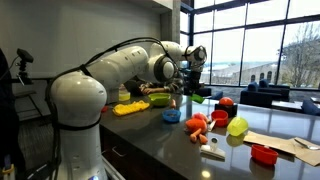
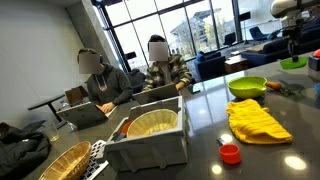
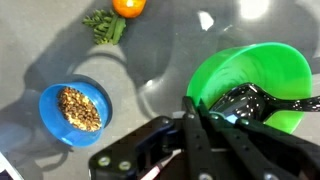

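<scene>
We see the gripper [image 3: 192, 108] with its fingers holding the green bowl [image 3: 255, 60] up by its rim, right beside the black spoon [image 3: 265, 98] lying in that bowl. Whether they pinch the spoon too we cannot tell. A blue bowl [image 3: 75, 108] of grain stands near the green bowl, not touching it.

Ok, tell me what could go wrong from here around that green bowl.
1. The jaws are shut on the rim of the green bowl, by the black spoon inside; the raised bowl could tip and toss the spoon out.
2. The blue bowl of grain sits close; a sideways sweep might spill it.
</scene>
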Controlling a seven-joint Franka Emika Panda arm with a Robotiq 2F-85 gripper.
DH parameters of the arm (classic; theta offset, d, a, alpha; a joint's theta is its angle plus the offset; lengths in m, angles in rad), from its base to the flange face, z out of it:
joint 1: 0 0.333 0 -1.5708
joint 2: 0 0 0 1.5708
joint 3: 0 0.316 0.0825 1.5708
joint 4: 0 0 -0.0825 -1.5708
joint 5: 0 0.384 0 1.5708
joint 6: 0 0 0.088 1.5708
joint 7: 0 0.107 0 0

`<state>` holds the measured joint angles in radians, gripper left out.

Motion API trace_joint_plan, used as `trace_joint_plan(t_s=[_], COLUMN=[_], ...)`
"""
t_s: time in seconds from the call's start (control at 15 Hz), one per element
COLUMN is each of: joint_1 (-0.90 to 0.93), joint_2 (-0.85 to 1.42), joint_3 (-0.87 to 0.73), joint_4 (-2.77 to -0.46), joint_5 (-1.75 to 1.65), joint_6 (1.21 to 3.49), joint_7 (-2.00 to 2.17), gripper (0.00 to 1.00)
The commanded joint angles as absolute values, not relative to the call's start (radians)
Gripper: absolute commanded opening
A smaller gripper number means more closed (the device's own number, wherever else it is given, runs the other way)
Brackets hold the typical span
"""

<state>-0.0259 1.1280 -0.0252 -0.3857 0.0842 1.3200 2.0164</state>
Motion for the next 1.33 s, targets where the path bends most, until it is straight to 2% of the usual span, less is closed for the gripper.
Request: trace_joint_plan(t_s=[0.0, 1.27], joint_1=[-0.048, -0.107], joint_2=[1.081, 1.035], joint_3=[-0.048, -0.166], joint_4=[-0.403, -0.428], joint_5=[0.071, 0.063], joint_6=[1.333, 1.379], joint_7=[2.034, 2.035], gripper=[0.01, 0.01])
